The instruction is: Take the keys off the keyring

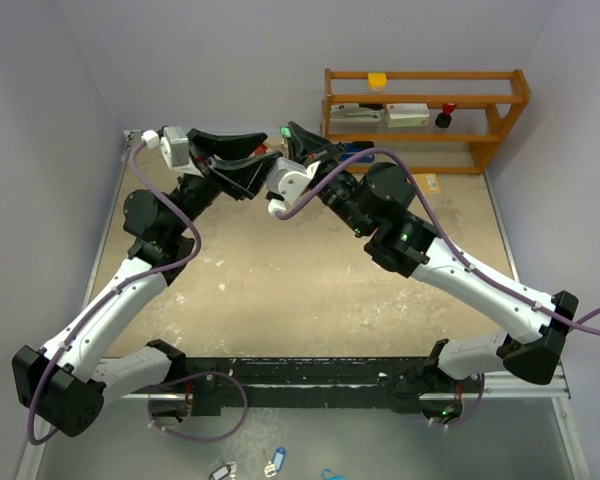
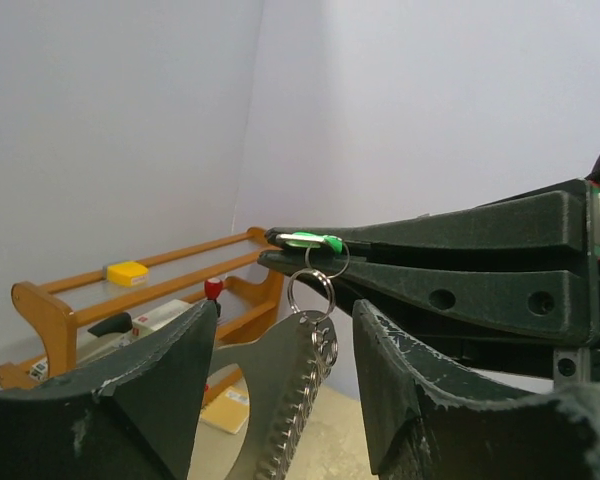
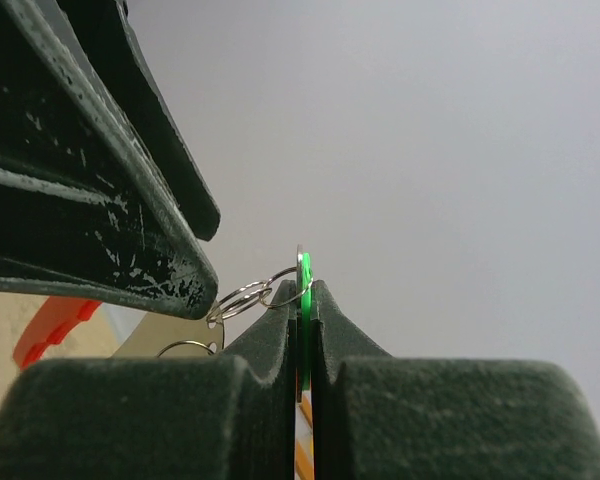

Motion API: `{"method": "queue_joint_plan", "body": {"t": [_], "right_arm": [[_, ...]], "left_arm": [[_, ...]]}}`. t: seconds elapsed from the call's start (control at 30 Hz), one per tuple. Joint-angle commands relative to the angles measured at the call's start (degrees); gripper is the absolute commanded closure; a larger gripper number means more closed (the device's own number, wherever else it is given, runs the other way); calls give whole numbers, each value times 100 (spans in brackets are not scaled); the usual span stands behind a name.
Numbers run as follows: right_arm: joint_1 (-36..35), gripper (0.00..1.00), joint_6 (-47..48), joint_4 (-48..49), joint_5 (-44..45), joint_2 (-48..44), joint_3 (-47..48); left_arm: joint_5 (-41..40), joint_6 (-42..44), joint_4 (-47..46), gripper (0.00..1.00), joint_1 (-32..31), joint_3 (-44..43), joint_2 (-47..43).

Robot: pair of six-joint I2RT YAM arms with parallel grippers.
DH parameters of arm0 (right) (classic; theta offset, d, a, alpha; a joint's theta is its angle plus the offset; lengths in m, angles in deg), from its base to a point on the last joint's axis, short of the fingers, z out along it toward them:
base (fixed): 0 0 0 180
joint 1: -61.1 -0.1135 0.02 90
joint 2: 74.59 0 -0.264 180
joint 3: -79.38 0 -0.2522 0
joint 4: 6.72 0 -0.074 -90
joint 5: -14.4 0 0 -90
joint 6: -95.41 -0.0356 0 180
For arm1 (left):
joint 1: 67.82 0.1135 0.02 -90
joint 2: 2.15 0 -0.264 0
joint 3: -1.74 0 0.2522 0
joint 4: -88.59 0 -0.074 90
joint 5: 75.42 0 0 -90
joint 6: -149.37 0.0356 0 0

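two grippers meet tip to tip above the far middle of the table (image 1: 280, 290) on my overhead feed. the left gripper (image 1: 270, 156) reaches in from the left and the right gripper (image 1: 289, 134) from the right, with a green speck at the right one's tips. the links between them are too small to read here.

left wrist feed: the tiny pale-green tagged key (image 2: 305, 240) lies lengthwise between the right gripper's black fingers (image 2: 460, 230), which are closed flat on it. two small silver split rings (image 2: 312, 288) hang off it toward my left gripper. below them is a flat silver plate (image 2: 265, 370) edged with beaded chain (image 2: 298, 400), sitting between left fingers (image 2: 130, 390) that stand apart. i cannot tell whether they pinch it.

right wrist feed: the right fingers (image 3: 180, 420) are pressed together on the green tag, seen edge-on. the rings run left, under the left gripper's tip. a red grip with finger grooves shows low left, beside the plate.

my judgement: the key lies on the right-arm side of the keyring, with the link axis running gripper to gripper. the key's loop has to be worked around the ring's coil, not pulled straight off.
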Motion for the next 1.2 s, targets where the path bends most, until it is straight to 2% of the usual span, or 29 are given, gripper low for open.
{"method": "queue_joint_plan", "body": {"t": [0.0,0.43,0.83,1.07,1.17], "right_arm": [[-15,100,89,480,127,-31,54],[-24,100,98,481,109,6,54],[-66,100,112,457,101,20,71],[-103,100,145,454,119,33,76],[-112,100,166,469,142,53,75]], "left_arm": [[93,-97,-554,45,-24,-5,-48],[118,-153,-781,42,-50,-56,208],[-149,189,-631,39,-129,-108,318],[-394,407,-593,39,-152,-78,296],[-470,477,-653,43,-156,-7,219]]}}
